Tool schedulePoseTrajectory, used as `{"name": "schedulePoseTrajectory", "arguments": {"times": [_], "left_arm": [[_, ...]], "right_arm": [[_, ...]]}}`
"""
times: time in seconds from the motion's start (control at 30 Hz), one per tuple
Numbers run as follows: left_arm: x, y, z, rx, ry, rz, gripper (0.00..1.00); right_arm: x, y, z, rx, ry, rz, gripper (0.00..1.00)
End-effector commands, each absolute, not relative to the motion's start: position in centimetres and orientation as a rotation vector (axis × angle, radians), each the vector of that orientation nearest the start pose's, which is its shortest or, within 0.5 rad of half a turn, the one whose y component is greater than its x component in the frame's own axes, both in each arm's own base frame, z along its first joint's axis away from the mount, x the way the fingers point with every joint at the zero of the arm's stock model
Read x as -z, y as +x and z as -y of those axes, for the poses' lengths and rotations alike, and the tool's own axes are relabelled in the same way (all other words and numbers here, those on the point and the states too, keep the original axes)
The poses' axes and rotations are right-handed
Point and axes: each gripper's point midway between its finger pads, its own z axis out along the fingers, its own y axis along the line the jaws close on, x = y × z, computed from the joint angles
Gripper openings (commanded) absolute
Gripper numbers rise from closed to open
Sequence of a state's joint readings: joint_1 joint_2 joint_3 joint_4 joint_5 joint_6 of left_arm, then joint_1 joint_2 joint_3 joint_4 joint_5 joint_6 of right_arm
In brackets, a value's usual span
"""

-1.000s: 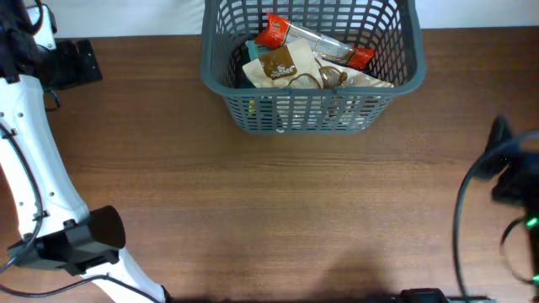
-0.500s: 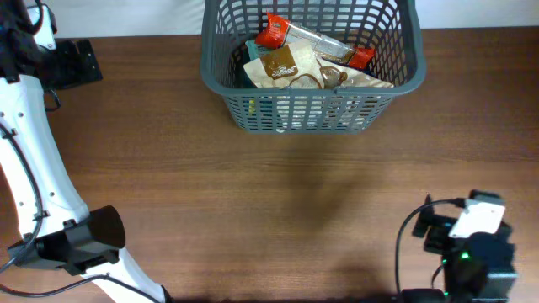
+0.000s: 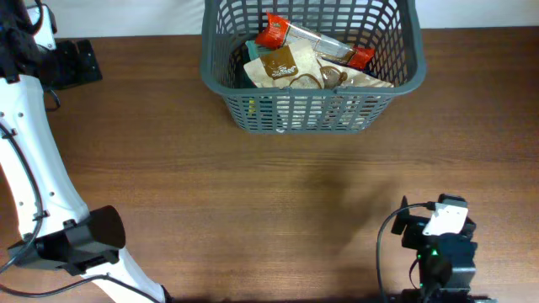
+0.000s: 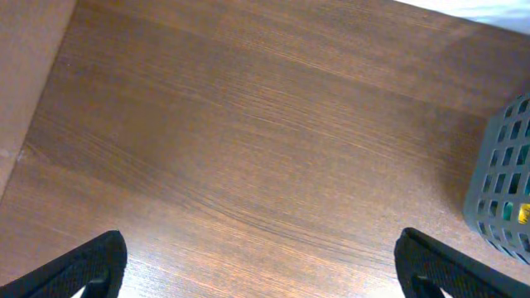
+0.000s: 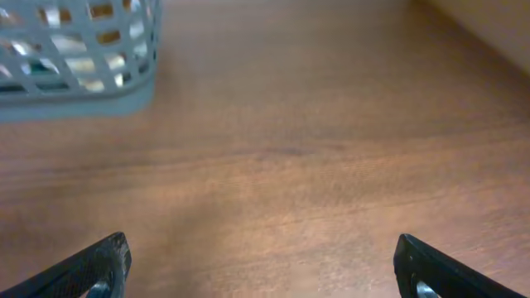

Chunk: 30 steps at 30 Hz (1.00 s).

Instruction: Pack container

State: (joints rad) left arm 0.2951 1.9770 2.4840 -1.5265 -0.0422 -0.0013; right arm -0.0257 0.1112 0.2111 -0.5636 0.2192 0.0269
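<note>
The container, a dark grey lattice basket (image 3: 229,84), stands at the far middle of the table. It holds several grocery packets: a clear one with red ends (image 3: 313,42), a brown one (image 3: 278,63) and a pale one under them. My left gripper (image 4: 265,257) is open and empty over bare wood, with a corner of the basket (image 4: 505,186) to its right. In the overhead view it (image 3: 77,63) sits at the far left. My right gripper (image 5: 261,257) is open and empty, with the basket (image 5: 79,91) ahead to its left. The right arm (image 3: 438,240) is at the near right edge.
The white left arm (image 3: 38,160) runs along the table's left side, its black base joint (image 3: 84,236) at the near left. A white surface lies beyond the table's far edge (image 3: 126,17). Brown wood tabletop (image 3: 278,194) stretches between the basket and the near edge.
The right arm has swung from the table's right edge down to the near right and drawn in a little to the left. The left arm and the basket have not moved.
</note>
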Motion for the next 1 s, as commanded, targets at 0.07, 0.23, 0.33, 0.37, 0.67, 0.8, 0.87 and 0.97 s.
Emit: {"name": "schedulePoseTrajectory", "arguments": {"times": [0.07, 0.23, 0.33, 0.37, 0.67, 0.8, 0.87, 0.97], "left_arm": [[-31.6, 41.7, -13.7, -0.168, -0.419, -2.570, 0.99], [-31.6, 41.7, -13.7, -0.167, -0.419, -2.570, 0.99], [-31.6, 41.7, -13.7, -0.168, -0.419, -2.570, 0.99], [-31.6, 41.7, -13.7, -0.168, -0.419, -2.570, 0.99], [-31.6, 41.7, -13.7, -0.167, -0.419, -2.570, 0.99], [-31.6, 41.7, -13.7, -0.168, -0.419, -2.570, 0.99], [-31.6, 41.7, -13.7, -0.168, -0.419, -2.570, 0.99], [-31.6, 41.7, -13.7, -0.167, -0.419, -2.570, 0.99]], "right_arm": [[-10.6, 21.0, 4.4, 0.215, 0.209, -2.022, 0.99], [-10.5, 21.2, 4.4, 0.213, 0.209, -2.009, 0.99], [-10.7, 21.2, 4.4, 0.213, 0.210, -1.998, 0.99], [-10.7, 21.2, 4.4, 0.212, 0.210, -1.996, 0.99], [-10.7, 21.2, 4.4, 0.212, 0.210, -1.997, 0.99], [-10.7, 21.2, 4.4, 0.212, 0.210, -1.997, 0.99], [-10.7, 21.2, 4.4, 0.212, 0.210, -1.997, 0.99], [-10.7, 21.2, 4.4, 0.212, 0.210, -1.997, 0.99]]}}
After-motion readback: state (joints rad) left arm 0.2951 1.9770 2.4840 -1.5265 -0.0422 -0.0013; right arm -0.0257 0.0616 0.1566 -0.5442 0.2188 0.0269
